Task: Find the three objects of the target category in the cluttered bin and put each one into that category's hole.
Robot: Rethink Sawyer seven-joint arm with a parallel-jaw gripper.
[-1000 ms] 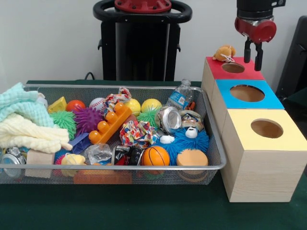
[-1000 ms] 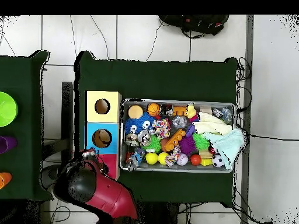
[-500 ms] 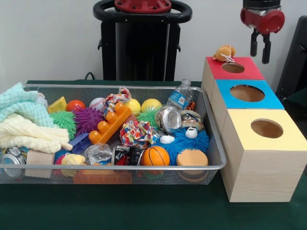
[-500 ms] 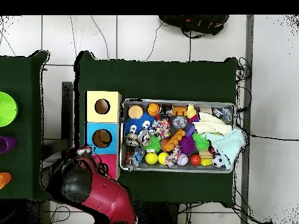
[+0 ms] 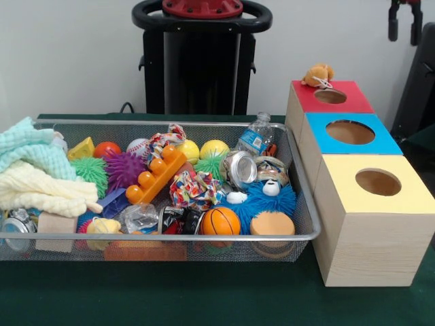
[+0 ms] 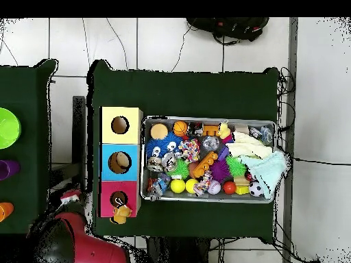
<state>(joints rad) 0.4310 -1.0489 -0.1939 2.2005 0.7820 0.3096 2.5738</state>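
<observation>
A small orange plush toy [image 5: 318,75] sits on the far left corner of the red-topped box [image 5: 353,92], beside its hole [image 5: 330,96] and not in it. From above, the plush [image 6: 122,213] lies at the red box's [image 6: 107,198] edge. My gripper [image 5: 404,27] hangs high at the top right, above and behind the boxes. It is open, with nothing between its fingers. The wire bin [image 5: 170,237] holds a jumble: a mini basketball [image 5: 221,221], a blue furry monster [image 5: 272,200], an orange brick toy [image 5: 155,175], a can [image 5: 241,168], a water bottle [image 5: 255,138].
A blue-topped box [image 5: 387,142] and a yellow-topped box [image 5: 408,197], each with a round hole, stand in line with the red one to the right of the bin. Folded cloths [image 5: 34,176] fill the bin's left end. The red arm [image 6: 82,246] shows at the overhead view's bottom left.
My gripper has risen and drifted right, away from the red box. In the overhead view the arm has drawn back toward the bottom left, uncovering the red box and the plush.
</observation>
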